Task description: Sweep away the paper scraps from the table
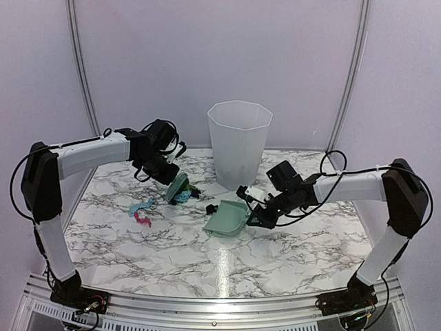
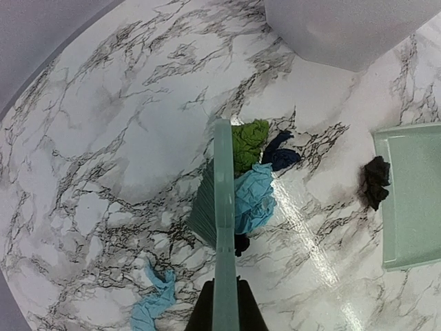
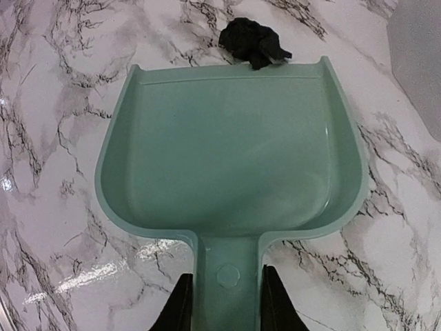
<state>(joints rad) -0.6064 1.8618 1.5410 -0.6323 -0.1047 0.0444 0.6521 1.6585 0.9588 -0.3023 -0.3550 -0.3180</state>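
My left gripper [image 2: 225,303] is shut on the handle of the mint-green brush [image 2: 223,207], whose bristles rest on the table [image 1: 172,255]. On the brush's dustpan side lie a green scrap [image 2: 248,143], a light blue scrap [image 2: 253,196] and a navy scrap [image 2: 281,157]. A black scrap [image 3: 251,39] touches the front lip of the mint-green dustpan [image 3: 231,152]. My right gripper [image 3: 227,296] is shut on the dustpan's handle. Nearer the front than the brush, a light blue strip [image 1: 141,206] and a pink scrap [image 1: 142,219] lie on the table's left.
A tall translucent white bin [image 1: 238,143] stands at the back centre, just beyond the brush and dustpan. Grey tent walls close in on the table at the back and sides. A metal rail [image 1: 207,303] runs along the near edge.
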